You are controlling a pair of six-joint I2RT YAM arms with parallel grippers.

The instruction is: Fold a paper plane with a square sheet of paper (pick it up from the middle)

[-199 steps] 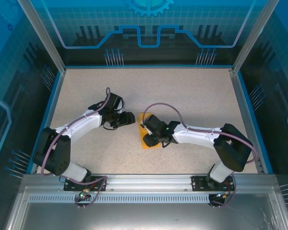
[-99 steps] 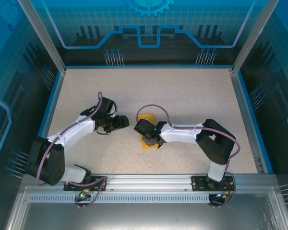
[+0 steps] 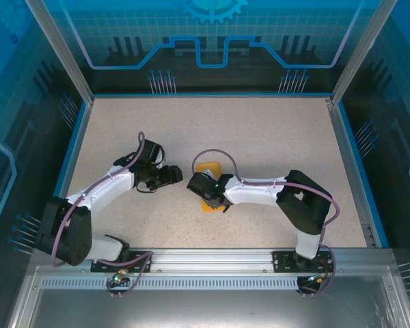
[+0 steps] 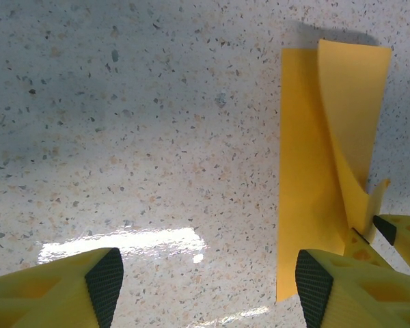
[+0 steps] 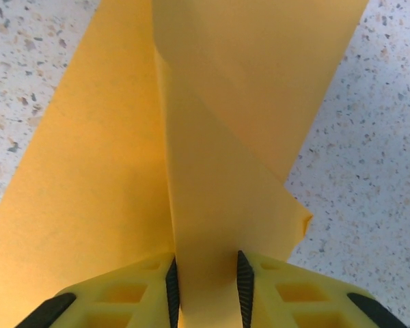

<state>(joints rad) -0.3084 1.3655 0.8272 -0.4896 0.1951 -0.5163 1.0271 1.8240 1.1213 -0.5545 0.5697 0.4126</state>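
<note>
The square sheet of paper (image 3: 210,168) lies mid-table, orange-yellow and folded into a long strip (image 4: 307,171). One flap of it stands up off the table and twists. My right gripper (image 3: 203,186) sits low over the sheet. Its jaws (image 5: 206,287) are narrowed on that raised flap (image 5: 212,205), which fills the gap from pad to pad. My left gripper (image 3: 180,176) hovers just left of the sheet, open (image 4: 208,280), with bare table between its fingers. Its right fingertip (image 4: 314,280) overlaps the strip's near left edge. The right gripper's yellow fingertips (image 4: 400,232) meet the flap's lower end.
The speckled tabletop (image 3: 260,130) spreads wide behind and to both sides of the arms. Blue rails (image 3: 74,147) and transparent walls bound it on the left, right and back. A metal rail (image 3: 212,258) runs along the near edge by the arm bases.
The right gripper slid a little left along the paper and its jaws narrowed onto the raised flap. The left gripper drew back leftwards away from the sheet, then held still.
</note>
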